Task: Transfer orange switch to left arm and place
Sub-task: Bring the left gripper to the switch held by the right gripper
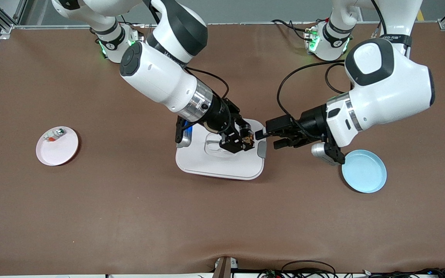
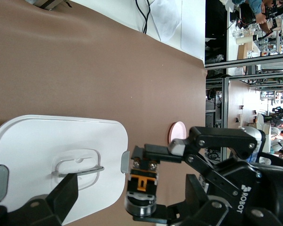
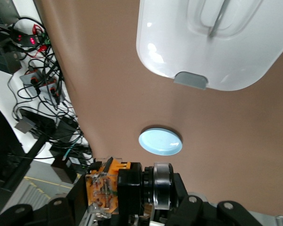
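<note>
A pink plate is seen at the right arm's end of the table, well apart from both grippers. A small white part with green and red bits is held in it, near its rim.

The right gripper is held up in the air over the box, above the box's end toward the left arm. Its fingers are closed tight on the orange switch. The switch is pinched end to end. In the left wrist view the switch is seen with its long side running across the right gripper's fingers, the orange end against one finger and the round black and silver end against the other. It lies about level, not upright. The way it points on the table cannot be told.

The box is shut, with a clear handle sunk into its lid and a grey latch on its end.

The left gripper is held just beside the switch, over the box's edge by that latch. Its fingers are spread wide and nothing is held in them.

A blue plate is seen near the left arm, at that arm's end of the table. Nothing is in it.
</note>
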{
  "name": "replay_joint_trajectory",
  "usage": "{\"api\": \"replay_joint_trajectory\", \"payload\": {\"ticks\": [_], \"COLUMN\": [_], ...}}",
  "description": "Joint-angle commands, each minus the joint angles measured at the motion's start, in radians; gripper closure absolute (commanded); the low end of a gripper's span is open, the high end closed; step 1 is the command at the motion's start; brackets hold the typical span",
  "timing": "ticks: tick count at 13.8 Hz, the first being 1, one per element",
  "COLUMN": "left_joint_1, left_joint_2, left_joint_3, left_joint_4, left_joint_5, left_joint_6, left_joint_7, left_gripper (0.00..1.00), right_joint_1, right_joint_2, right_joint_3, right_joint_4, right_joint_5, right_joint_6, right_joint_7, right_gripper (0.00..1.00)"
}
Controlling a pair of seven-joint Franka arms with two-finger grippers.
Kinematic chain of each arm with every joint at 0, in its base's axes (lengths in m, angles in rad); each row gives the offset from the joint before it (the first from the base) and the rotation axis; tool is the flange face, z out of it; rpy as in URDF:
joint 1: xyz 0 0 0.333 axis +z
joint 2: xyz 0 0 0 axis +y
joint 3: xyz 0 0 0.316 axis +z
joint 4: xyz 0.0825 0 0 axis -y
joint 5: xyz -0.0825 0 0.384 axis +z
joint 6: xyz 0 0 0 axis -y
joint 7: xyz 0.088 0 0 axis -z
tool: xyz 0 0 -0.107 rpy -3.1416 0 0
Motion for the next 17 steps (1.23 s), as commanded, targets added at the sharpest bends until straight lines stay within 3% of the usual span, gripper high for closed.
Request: {"api": "replay_joint_trajectory", "payload": {"ticks": [1, 11, 12, 13, 14, 15, 16, 17], "left_joint_1": [-0.018, -0.025, -0.025, -0.024, -0.025, -0.028, -0.030, -0.031], "left_joint_2": [0.022, 0.053, 0.051, 0.053, 0.053, 0.054, 0.053, 0.054], "left_joint_3": [0.001, 0.001, 0.003, 0.003, 0.003, 0.003, 0.003, 0.003], "left_joint_4": [0.013, 0.014, 0.014, 0.014, 0.014, 0.014, 0.014, 0.014], "left_joint_5": [-0.021, -0.023, -0.023, -0.024, -0.023, -0.023, -0.023, -0.023], "left_joint_6": [0.028, 0.044, 0.045, 0.044, 0.045, 0.047, 0.057, 0.064], "left_joint_7": [0.016, 0.118, 0.118, 0.121, 0.122, 0.124, 0.124, 0.125], "left_gripper": [0.00, 0.00, 0.09, 0.39, 0.59, 0.71, 0.90, 1.00], "right_joint_1": [0.014, 0.008, 0.008, 0.006, 0.006, 0.004, 0.004, 0.003], "right_joint_2": [0.054, 0.075, 0.075, 0.075, 0.074, 0.074, 0.074, 0.074], "right_joint_3": [-0.007, -0.002, -0.002, -0.001, -0.001, 0.003, 0.004, 0.004], "right_joint_4": [0.080, 0.114, 0.114, 0.114, 0.114, 0.116, 0.117, 0.123], "right_joint_5": [0.018, 0.018, 0.018, 0.018, 0.018, 0.018, 0.018, 0.018], "right_joint_6": [0.015, 0.017, 0.018, 0.017, 0.015, 0.014, 0.014, 0.012], "right_joint_7": [0.038, 0.049, 0.049, 0.049, 0.049, 0.049, 0.049, 0.049], "right_gripper": [1.00, 1.00, 1.00, 1.00, 1.00, 1.00, 1.00, 1.00]}}
